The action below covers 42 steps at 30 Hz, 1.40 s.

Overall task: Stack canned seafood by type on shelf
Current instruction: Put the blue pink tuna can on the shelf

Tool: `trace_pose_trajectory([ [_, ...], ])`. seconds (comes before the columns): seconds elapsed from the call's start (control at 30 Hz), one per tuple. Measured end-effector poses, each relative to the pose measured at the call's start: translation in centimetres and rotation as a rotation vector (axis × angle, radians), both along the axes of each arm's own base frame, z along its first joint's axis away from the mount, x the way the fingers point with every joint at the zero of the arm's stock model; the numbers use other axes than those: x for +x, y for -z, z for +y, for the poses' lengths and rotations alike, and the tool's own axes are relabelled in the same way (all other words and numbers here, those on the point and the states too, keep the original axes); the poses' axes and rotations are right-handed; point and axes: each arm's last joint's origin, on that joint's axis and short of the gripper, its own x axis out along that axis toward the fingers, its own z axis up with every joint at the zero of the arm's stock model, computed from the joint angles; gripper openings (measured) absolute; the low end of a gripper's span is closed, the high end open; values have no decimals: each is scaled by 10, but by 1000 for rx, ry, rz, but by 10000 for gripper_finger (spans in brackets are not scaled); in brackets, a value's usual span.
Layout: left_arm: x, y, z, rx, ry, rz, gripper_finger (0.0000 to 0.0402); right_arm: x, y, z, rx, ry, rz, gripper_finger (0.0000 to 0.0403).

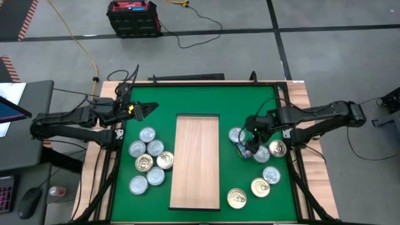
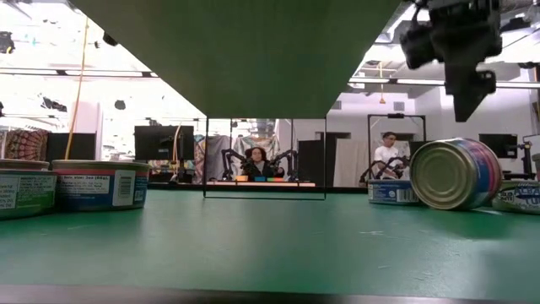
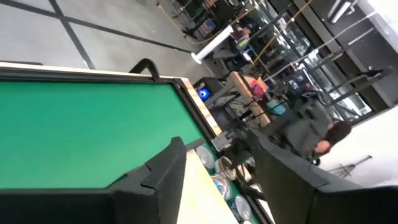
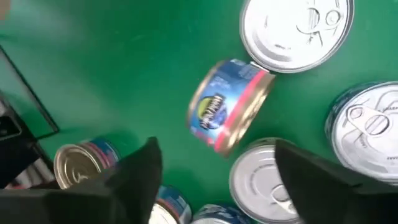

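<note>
The shelf [image 1: 198,161] is a pale wooden board raised above the middle of the green mat. Several cans of seafood stand upright left of it [image 1: 150,159] and right of it [image 1: 265,178]. One blue-and-pink can [image 4: 230,106] lies on its side on the mat among the right group [image 1: 245,150], its lid end facing the low camera [image 2: 456,173]. My right gripper [image 4: 217,180] hangs open above this can, pointing steeply down, clear of it [image 2: 460,59]. My left gripper [image 3: 224,186] is open and level over the mat's far left part [image 1: 147,109], with nothing between its fingers.
Upright silver-topped cans [image 4: 295,28] crowd close around the tipped can, and a gold-topped can [image 4: 78,163] stands upright near it. A raised wooden rim [image 1: 303,94] borders the mat. People sit in the room beyond the table [image 2: 257,162].
</note>
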Motion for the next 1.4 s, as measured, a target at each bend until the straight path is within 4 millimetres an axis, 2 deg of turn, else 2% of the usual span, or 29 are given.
trace_pose_trajectory([
  [0.07,0,0,1,0,-10,4,194,7,-3,9,-36,18,6,363],
  [0.17,-1,1,2,-1,-21,15,199,17,-2,20,-95,35,46,375],
  [0.3,0,2,2,-8,-1,23,200,27,12,30,-141,60,125,374],
  [0.53,0,3,2,-19,7,27,200,34,27,46,-227,149,162,370],
  [0.9,1,3,-1,-27,125,29,200,45,59,56,-294,139,186,364],
  [1.0,1,3,-2,-24,169,32,200,44,66,56,-274,135,182,345],
  [1.17,1,3,-3,-40,189,28,200,41,71,57,-275,77,203,283],
  [1.33,1,3,-3,-52,185,22,200,33,58,63,-294,-46,173,215],
  [1.4,1,3,-3,-64,183,17,200,29,47,65,-308,-118,153,209],
])
